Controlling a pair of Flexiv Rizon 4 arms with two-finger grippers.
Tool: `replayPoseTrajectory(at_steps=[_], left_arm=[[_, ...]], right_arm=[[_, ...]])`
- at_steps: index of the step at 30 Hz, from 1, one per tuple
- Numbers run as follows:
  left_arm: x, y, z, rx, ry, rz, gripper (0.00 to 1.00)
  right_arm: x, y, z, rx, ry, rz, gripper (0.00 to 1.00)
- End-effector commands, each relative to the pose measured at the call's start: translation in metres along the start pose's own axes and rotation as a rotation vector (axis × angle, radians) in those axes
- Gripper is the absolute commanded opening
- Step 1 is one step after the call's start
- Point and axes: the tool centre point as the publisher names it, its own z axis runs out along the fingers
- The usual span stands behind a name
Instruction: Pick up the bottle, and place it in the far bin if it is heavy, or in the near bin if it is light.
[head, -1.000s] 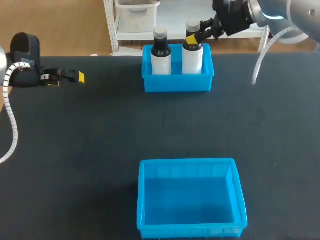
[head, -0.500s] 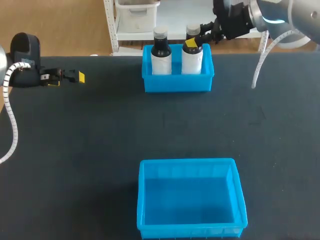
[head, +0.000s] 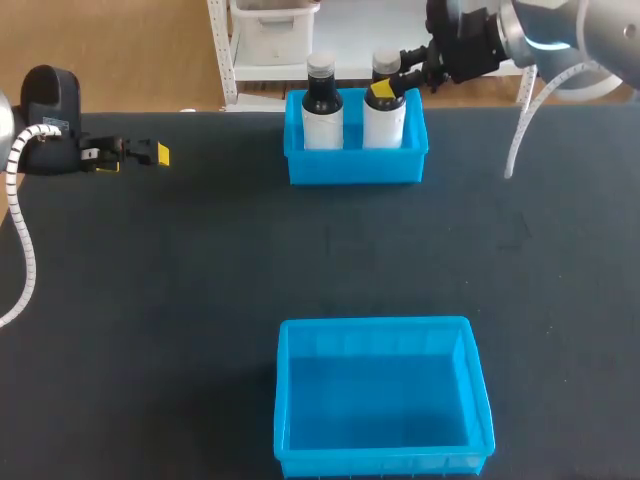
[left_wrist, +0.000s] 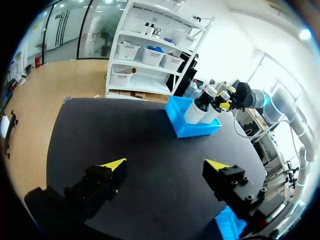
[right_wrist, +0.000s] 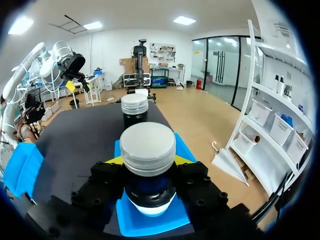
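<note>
Two white bottles with dark necks and grey caps stand upright in the far blue bin (head: 355, 166). My right gripper (head: 386, 87) is shut on the neck of the right-hand bottle (head: 385, 122). In the right wrist view its yellow-tipped fingers (right_wrist: 115, 160) press that bottle (right_wrist: 147, 145) from both sides, just under the cap. The other bottle (head: 322, 115) stands just beside it, ahead of the gripper (right_wrist: 134, 111). The near blue bin (head: 380, 455) holds nothing. My left gripper (head: 150, 153) stays open at the table's far left (left_wrist: 165, 165), holding nothing.
The black tabletop (head: 200, 260) stretches between the two bins. The left arm's white cable (head: 22, 250) hangs along the left edge. From the left wrist the far bin (left_wrist: 192, 131) with both bottles shows well ahead.
The right gripper has lowered the held bottle a little into the far bin, then held still. The left arm has not moved.
</note>
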Motion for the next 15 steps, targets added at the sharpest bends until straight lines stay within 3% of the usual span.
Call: replayPoseTrajectory(at_steps=[1,11,13,14,15], left_arm=[[0.0000,0.0000,0.0000,0.000,0.000,0.000,1.00],[0.0000,0.0000,0.0000,0.000,0.000,0.000,1.00],[0.0000,0.0000,0.0000,0.000,0.000,0.000,1.00],[0.0000,0.0000,0.0000,0.000,0.000,0.000,1.00],[0.0000,0.0000,0.0000,0.000,0.000,0.000,1.00]], right_arm=[[-0.0003,0.0052,-0.0019,0.014,-0.004,-0.005,0.00],[0.0021,0.0056,-0.0020,0.022,-0.001,-0.005,0.01],[0.0025,0.0057,-0.0021,0.025,0.004,-0.003,0.40],[0.0027,0.0057,-0.0022,0.025,0.005,-0.002,0.49],[0.0028,0.0057,-0.0023,0.027,0.008,-0.001,0.90]])
